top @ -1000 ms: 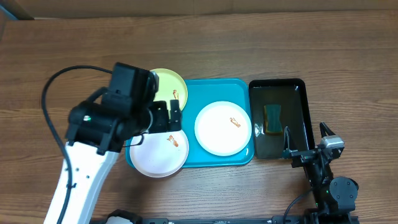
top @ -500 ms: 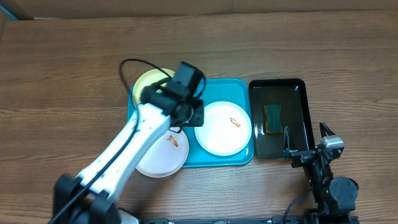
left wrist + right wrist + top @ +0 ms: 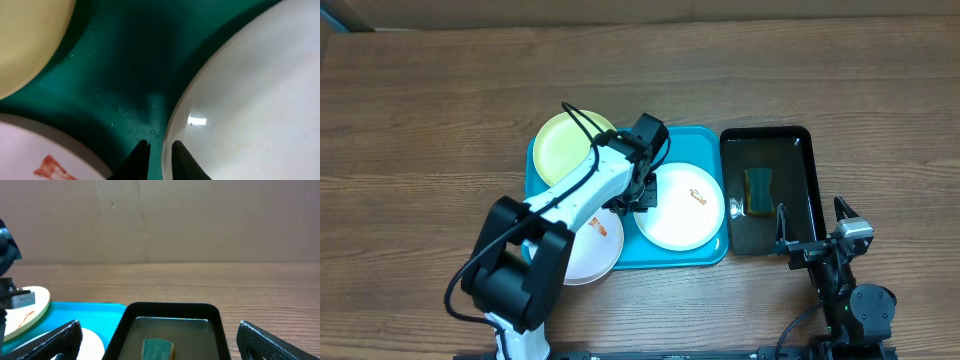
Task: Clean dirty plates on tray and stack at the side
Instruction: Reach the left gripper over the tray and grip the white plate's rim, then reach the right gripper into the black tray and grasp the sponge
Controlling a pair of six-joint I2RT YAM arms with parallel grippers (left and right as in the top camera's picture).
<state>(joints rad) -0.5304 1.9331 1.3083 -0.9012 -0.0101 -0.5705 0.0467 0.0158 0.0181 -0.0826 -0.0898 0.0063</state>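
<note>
On the turquoise tray [image 3: 710, 150] lies a white plate [image 3: 685, 210] with a small orange smear. A pale yellow plate [image 3: 570, 150] sits at the tray's far left corner. Another smeared white plate [image 3: 585, 250] overhangs the near left edge. My left gripper [image 3: 645, 195] is down at the left rim of the right-hand white plate. In the left wrist view its jaws [image 3: 161, 147] are pinched narrow across that plate's [image 3: 250, 100] rim, one finger over the tray [image 3: 125, 65], the other over the plate. My right gripper [image 3: 159, 325] stands wide open and holds nothing.
A black tray [image 3: 768, 235] with water and a green sponge [image 3: 758, 190] stands right of the turquoise tray. My right gripper [image 3: 810, 225] is parked near the table's front edge, just beside it. A cardboard wall [image 3: 150, 220] rises at the back.
My left arm swung right, from above the near left white plate to the rim of the right-hand white plate. Its jaws went from wide open to a narrow pinch. The right arm stayed still.
</note>
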